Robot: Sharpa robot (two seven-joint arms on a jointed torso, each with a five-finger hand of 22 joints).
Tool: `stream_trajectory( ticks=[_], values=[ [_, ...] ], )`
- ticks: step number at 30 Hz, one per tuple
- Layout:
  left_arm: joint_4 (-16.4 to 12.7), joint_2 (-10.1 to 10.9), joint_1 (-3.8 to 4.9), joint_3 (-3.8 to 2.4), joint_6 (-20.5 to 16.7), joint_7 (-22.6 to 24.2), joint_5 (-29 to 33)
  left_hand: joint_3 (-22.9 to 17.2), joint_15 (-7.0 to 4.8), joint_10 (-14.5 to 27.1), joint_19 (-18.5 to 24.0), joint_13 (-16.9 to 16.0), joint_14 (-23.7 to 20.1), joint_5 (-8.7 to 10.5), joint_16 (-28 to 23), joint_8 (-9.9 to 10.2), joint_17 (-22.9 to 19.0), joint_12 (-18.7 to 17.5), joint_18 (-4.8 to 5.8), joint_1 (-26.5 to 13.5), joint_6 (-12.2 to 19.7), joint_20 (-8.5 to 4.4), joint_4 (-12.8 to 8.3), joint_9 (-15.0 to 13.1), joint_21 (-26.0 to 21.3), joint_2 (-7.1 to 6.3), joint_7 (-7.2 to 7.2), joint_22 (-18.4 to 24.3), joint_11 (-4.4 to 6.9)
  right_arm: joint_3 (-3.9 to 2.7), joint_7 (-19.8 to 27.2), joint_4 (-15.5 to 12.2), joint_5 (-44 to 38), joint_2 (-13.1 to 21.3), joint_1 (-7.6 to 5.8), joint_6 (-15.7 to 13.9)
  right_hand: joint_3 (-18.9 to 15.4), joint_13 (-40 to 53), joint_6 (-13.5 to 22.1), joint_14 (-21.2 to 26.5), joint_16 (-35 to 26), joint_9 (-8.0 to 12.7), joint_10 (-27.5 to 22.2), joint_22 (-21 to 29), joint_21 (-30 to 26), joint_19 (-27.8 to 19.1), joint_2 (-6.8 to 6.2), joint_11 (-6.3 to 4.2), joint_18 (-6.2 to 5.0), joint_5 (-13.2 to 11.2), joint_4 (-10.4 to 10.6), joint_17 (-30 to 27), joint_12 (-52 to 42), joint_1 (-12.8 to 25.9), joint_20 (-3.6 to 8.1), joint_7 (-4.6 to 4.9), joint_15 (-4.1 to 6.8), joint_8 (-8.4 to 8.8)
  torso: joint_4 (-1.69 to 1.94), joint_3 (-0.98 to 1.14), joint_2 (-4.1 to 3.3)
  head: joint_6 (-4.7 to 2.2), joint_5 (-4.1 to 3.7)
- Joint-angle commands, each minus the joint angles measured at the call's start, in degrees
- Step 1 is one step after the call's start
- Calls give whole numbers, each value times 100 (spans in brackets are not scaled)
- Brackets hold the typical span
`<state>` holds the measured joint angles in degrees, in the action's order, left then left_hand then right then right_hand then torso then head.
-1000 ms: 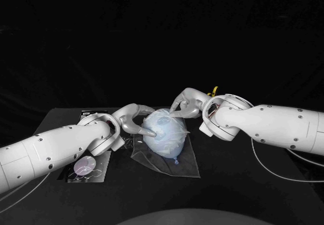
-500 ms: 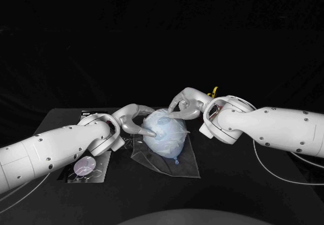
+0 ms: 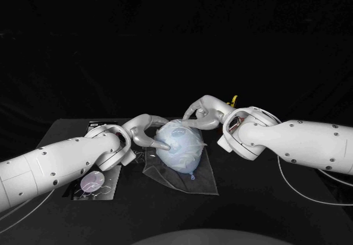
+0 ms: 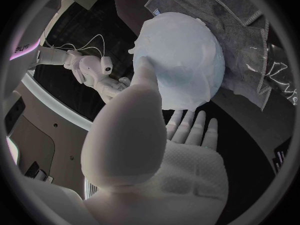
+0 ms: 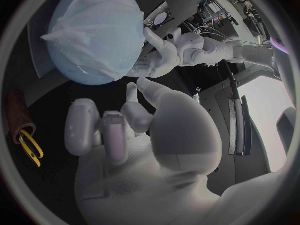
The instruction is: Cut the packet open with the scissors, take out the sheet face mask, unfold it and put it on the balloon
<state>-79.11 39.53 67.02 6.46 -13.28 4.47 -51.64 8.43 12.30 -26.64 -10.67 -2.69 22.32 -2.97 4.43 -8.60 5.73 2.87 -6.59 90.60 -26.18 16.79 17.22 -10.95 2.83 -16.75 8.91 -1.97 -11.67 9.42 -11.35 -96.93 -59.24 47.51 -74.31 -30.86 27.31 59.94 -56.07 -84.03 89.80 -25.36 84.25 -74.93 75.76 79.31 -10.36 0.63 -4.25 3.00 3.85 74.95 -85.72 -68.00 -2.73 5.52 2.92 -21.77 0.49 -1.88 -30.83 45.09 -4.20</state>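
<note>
- The black table [image 3: 250,209] lies under both hands.
- A grey cloth [image 3: 202,181] is spread flat on it, below the fingertips of both hands.
- The balloon [image 3: 182,159] lies on the cloth between the two hands, with the sheet face mask [image 3: 176,135] draped over its upper part. In the right wrist view a loose fold of the mask [image 5: 50,36] sticks out on the side away from the fingers.
- The left hand [image 3: 143,133] is spread wide and steadies the balloon. One fingertip [image 4: 145,67] presses on the masked side of the balloon, and the other fingers [image 4: 187,127] lie straight and apart below it.
- The right hand [image 3: 202,115] arches over the balloon's top. Most of its fingers [image 5: 106,130] curl in narrowly with nothing between them. One points at the balloon; I cannot tell if it touches.
- The packet [image 3: 92,184] lies well behind the left fingers, beside the forearm.
- The yellow-handled scissors [image 5: 28,145] stand in a brown holder [image 5: 15,117] behind the right hand, apart from its fingers.
</note>
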Motion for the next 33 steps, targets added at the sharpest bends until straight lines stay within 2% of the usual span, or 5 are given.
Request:
stream_trajectory(
  ticks=[1,8,15,21,33],
  values=[
    [-16,-9,-1,0,83,10,21,-32,-6,8,-30,8,-40,-14,-5,-25,-7,-15,-102,-3,-20,-6,11,-7,30,37,254,-9,-35,-3,-50,-3,-286,26,6,-604,-182,3006,92,-597,20,-1,575,-95,-26,17,-71,82,33,-14,109,1505,-428,126,-83,49,-71,96,3,4,0,-11,10],
    [-17,-7,-1,0,84,10,22,-33,-4,18,-34,10,-43,-14,-10,-25,-8,-23,-112,-5,-17,-6,11,-7,32,37,257,-10,-31,-3,-401,66,-423,21,17,-207,-468,3006,127,-597,20,-37,575,-96,-44,12,-115,119,20,-15,315,1505,-428,235,-150,85,-111,230,-2,1,0,4,13],
    [-21,-3,-1,0,84,8,23,-33,-4,18,-34,10,-43,-14,-10,-25,-8,-23,-112,-5,-17,-6,11,-7,32,37,257,-10,-31,-2,-546,153,-458,-85,85,122,-595,3006,130,-597,20,-52,575,-113,-37,19,-76,128,20,-18,430,1505,-428,220,-170,91,-121,302,1,4,-5,10,17],
    [-29,-1,-1,0,84,6,26,-33,-4,18,-34,10,-43,-14,-10,-25,-8,-23,-112,-5,-17,-6,11,-7,32,37,257,-10,-31,-2,-616,257,-464,-178,153,251,-622,3006,90,-597,20,-68,575,-118,-40,21,-16,122,18,-16,456,1505,-428,116,-174,85,-118,332,3,2,-4,17,17],
    [-37,10,0,0,82,4,29,-33,-4,18,-34,10,-43,-14,-10,-25,-8,-23,-112,-5,-17,-6,11,-7,32,37,257,-10,-31,-2,-619,317,-463,-272,192,388,-642,3006,29,-597,20,-86,575,-133,-32,30,43,115,20,-13,471,1505,-428,1,-175,74,-115,359,-2,2,-2,32,26]
  ],
)
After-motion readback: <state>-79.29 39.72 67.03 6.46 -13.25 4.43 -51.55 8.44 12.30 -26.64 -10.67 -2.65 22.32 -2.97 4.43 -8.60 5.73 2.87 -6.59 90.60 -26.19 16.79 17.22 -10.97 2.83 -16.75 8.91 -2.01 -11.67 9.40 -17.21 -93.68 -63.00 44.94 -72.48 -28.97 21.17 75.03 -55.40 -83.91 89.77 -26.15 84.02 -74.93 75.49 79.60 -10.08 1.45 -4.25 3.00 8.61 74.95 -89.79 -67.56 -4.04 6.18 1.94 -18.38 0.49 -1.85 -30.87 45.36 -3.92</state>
